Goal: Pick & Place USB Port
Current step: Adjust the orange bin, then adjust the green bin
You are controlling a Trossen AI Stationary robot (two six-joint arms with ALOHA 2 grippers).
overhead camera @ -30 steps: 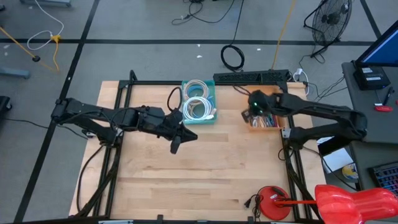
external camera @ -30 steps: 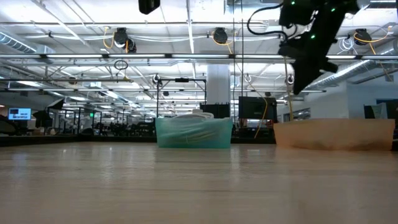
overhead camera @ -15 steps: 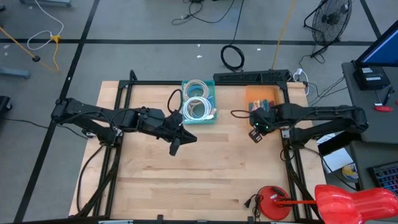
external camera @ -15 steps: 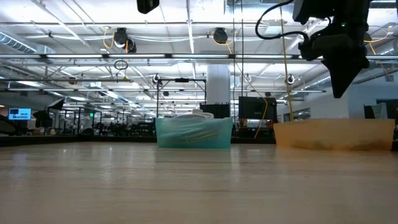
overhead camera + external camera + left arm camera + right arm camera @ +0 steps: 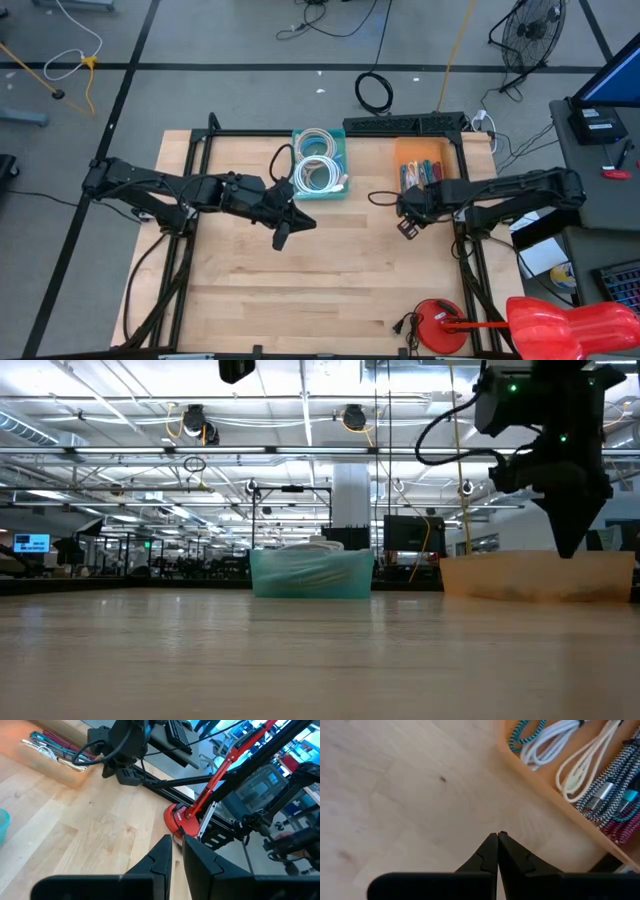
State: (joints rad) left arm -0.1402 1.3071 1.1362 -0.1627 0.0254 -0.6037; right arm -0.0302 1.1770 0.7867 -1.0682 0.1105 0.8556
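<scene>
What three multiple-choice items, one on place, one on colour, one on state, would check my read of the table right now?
1. Where is the right gripper?
A. Inside the orange bin
B. Above bare table beside the orange bin
C. Over the teal bin

2. What colour is the bin holding the coiled white cables?
A. Teal
B. Red
C. Black

3. How do the right gripper's fingers stand?
A. Wide open
B. Shut with nothing between them
C. Shut on a cable

Answers:
1 B: the high view shows it over the wooden table, just off the orange bin.
2 A: the teal bin holds the white coils.
3 B: the right wrist view shows the fingertips touching, with only bare wood beyond.
</scene>
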